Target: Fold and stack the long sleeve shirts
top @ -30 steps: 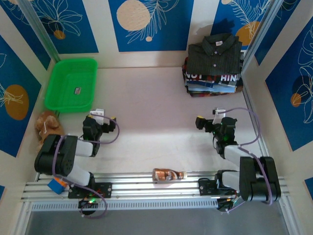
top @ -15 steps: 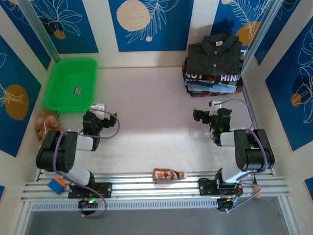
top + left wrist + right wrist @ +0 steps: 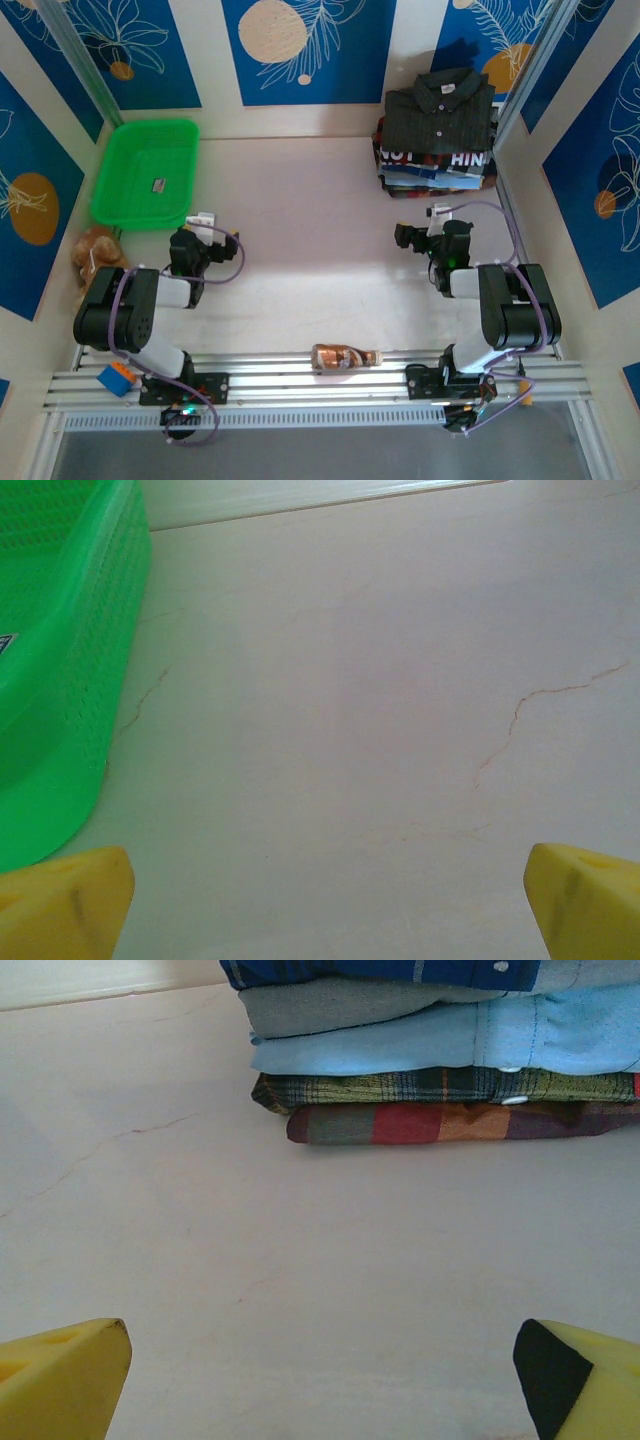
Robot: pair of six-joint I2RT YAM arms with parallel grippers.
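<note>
Shirt stack [image 3: 437, 140]: folded, far right corner of bench [image 3: 300, 200], dark collared shirt [image 3: 440, 112] on top.
Left fingers [image 3: 65, 900], right fingers [image 3: 60, 1375]: spread wide, empty, low over the bench.
Risk: right fingers face the stack's lower edges and could nudge it askew.
Obscured: number of layers; small item in green basket [image 3: 150, 125].

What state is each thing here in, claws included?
shirt stack: folded, piled at the table's far right corner.
dark charcoal shirt: folded, on top of the stack.
green basket: upright, a small item inside.
bottle: lying on its side on the front rail.
left gripper: open, holding nothing.
right gripper: open, holding nothing, facing the stack.
</note>
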